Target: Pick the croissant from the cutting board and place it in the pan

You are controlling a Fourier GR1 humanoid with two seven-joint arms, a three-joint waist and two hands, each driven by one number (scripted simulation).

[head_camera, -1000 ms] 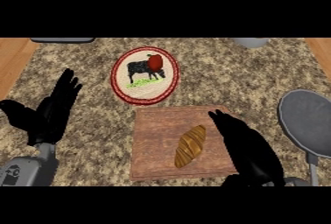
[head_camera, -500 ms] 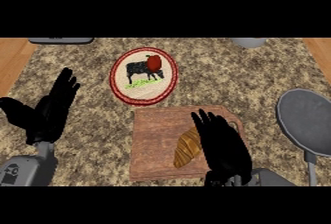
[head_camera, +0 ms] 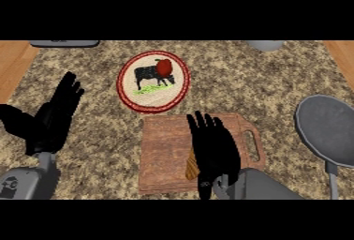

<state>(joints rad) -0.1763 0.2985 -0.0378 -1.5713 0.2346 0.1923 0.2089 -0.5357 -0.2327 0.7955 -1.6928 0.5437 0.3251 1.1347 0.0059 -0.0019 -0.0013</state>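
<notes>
Now, in the head view, the right hand (head_camera: 213,145) is seen spread over the middle of the cutting board (head_camera: 162,157), with its grey forearm brought in from the lower edge. Its fingers (head_camera: 200,124) are held straight and slightly fanned, pointed toward the far side of the counter (head_camera: 276,89); nothing is curled round or pinched. The croissant (head_camera: 191,165) is largely hidden beneath the palm, and only a narrow golden strip of it is shown at the hand's left edge, lying on the board. Whether the palm is touching the pastry cannot be told.

The board's handle loop (head_camera: 253,143) is turned toward the pan (head_camera: 328,129), which is set well apart at the right edge of the view. The pan's grey bowl is partly cut off, and its handle (head_camera: 333,180) is directed toward the lower edge.

Just beyond the board, a red-rimmed round plate (head_camera: 123,89) is placed, decorated with a cow and a red apple.

At the left edge, the left hand (head_camera: 52,119) is held open and resting, fingers up and a little apart, above the speckled counter and clear of every object.
</notes>
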